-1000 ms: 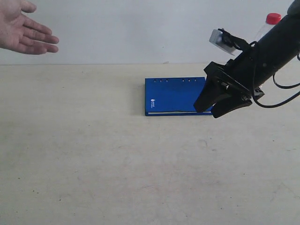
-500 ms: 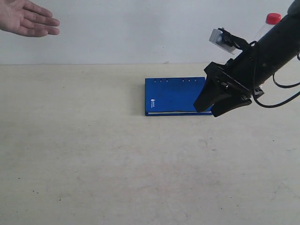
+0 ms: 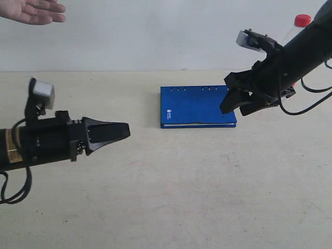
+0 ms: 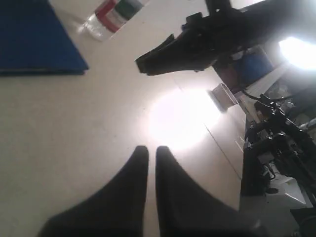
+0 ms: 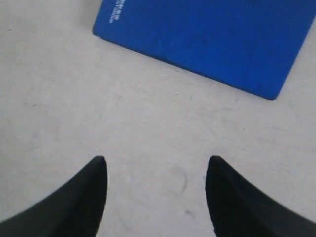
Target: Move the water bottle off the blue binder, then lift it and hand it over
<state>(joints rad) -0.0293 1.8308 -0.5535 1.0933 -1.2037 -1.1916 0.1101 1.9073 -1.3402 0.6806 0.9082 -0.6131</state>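
The blue binder (image 3: 194, 106) lies flat on the table, and the wrist views show it too, blue binder (image 4: 34, 39) and blue binder (image 5: 212, 44). The water bottle (image 3: 296, 25) stands beyond the binder's right side, mostly hidden behind my right arm; only its red cap and clear neck show. The left wrist view catches the bottle's (image 4: 113, 14) banded label on the table beside the binder. My right gripper (image 3: 233, 110) hangs open over the binder's right edge, with bare table between its fingers (image 5: 157, 160). My left gripper (image 3: 127, 129) is shut and empty (image 4: 152, 150), left of the binder.
A person's open hand (image 3: 33, 10) is held out at the top left, above the table's far edge. In the left wrist view the right arm's gripper (image 4: 168, 52) crosses ahead, with equipment off the table's edge beyond it.
My left arm has come into view from the left. The right gripper has sunk a little and drawn back to the right. The person's hand has drifted upward.
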